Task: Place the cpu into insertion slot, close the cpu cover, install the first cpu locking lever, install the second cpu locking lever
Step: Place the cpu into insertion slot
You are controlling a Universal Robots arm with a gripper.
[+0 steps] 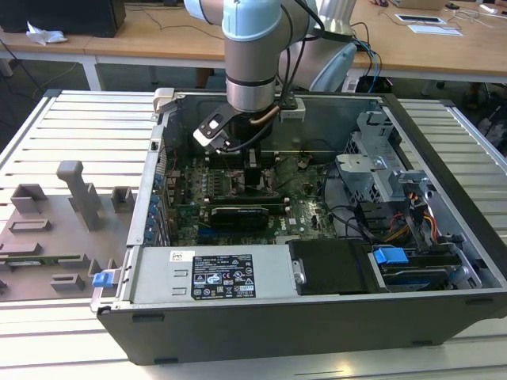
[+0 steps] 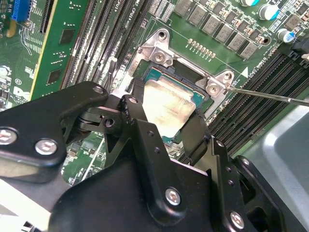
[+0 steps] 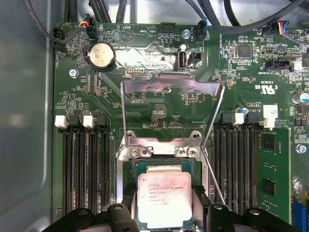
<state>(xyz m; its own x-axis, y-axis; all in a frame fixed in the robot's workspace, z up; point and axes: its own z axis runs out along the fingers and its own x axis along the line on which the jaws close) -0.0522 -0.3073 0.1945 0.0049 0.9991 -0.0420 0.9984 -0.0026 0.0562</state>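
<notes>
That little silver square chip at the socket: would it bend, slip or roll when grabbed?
The cpu is probably stiff: its top looks like a metal plate. That smooth top may be slippery. Flat and square, it should not roll.

Slatted grey table (image 1: 75,119), wooden desks (image 1: 158,36) behind

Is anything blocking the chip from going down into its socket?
Nothing visible blocks it. The gripper holds the chip right over the socket. The metal cover is flipped up and back, away from the opening, so the way down looks free.
</notes>
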